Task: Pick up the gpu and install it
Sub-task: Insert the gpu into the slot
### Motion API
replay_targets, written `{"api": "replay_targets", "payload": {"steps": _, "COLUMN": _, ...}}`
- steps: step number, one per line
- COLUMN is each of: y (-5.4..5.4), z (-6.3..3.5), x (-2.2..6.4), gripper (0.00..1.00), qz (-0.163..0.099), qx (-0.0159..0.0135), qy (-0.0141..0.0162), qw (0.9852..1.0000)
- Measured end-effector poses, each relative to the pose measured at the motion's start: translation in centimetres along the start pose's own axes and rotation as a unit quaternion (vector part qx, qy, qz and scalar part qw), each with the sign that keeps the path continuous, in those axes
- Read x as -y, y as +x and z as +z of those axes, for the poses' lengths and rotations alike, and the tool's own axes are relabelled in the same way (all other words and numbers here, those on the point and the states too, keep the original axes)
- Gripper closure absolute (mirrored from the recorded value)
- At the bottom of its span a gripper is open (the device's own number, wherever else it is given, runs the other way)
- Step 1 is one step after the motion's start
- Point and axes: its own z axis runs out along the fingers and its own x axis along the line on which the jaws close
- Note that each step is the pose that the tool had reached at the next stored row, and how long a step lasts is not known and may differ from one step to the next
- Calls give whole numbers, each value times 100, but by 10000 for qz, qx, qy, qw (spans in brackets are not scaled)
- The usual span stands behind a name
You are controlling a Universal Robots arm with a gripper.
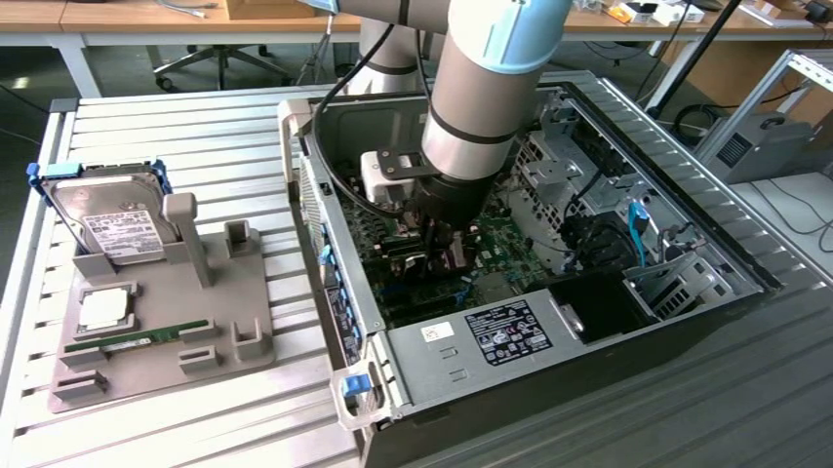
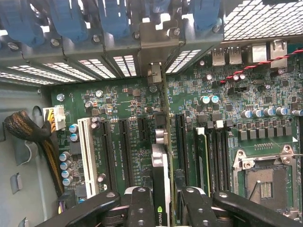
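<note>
In the wrist view, the gpu point(image 2: 161, 165) stands edge-on between my fingers point(image 2: 142, 205), a thin dark card with a green logo near the grip. Its grey metal bracket end point(image 2: 154, 73) reaches the slotted rear wall of the case. The card runs along a black expansion slot on the green motherboard point(image 2: 123, 104); I cannot tell whether it is seated. My gripper point(image 2: 164, 208) is shut on the card. In the exterior view, the gripper point(image 1: 436, 244) is down inside the open computer case point(image 1: 521, 341), over the motherboard point(image 1: 514, 244).
A braided cable bundle point(image 2: 28, 130) and a white slot point(image 2: 87, 156) lie beside the card; a CPU socket point(image 2: 265, 182) lies on the other side. A grey fixture point(image 1: 156, 322) at the exterior view's left holds a hard drive point(image 1: 117, 229) and a green RAM stick point(image 1: 137, 338).
</note>
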Motion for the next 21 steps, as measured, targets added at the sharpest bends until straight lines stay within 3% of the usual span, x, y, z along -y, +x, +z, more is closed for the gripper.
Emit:
{"api": "replay_targets", "payload": {"steps": 8, "y": 1, "z": -2, "x": -1, "gripper": 72, "qz": 1, "qx": -2, "qy": -1, "qw": 10000}}
{"api": "replay_targets", "payload": {"steps": 9, "y": 1, "z": -2, "x": -1, "gripper": 66, "qz": 1, "qx": -3, "qy": -1, "qw": 10000}}
{"api": "replay_targets", "payload": {"steps": 12, "y": 1, "z": -3, "x": 0, "gripper": 66, "qz": 0, "qx": -2, "qy": -1, "qw": 10000}}
{"api": "replay_targets", "payload": {"steps": 17, "y": -1, "z": -83, "x": -1, "gripper": 66, "qz": 0, "qx": -3, "qy": -1, "qw": 10000}}
{"api": "replay_targets", "payload": {"steps": 21, "y": -6, "z": -230, "x": -2, "gripper": 66, "qz": 0, "qx": -5, "qy": -1, "qw": 10000}}
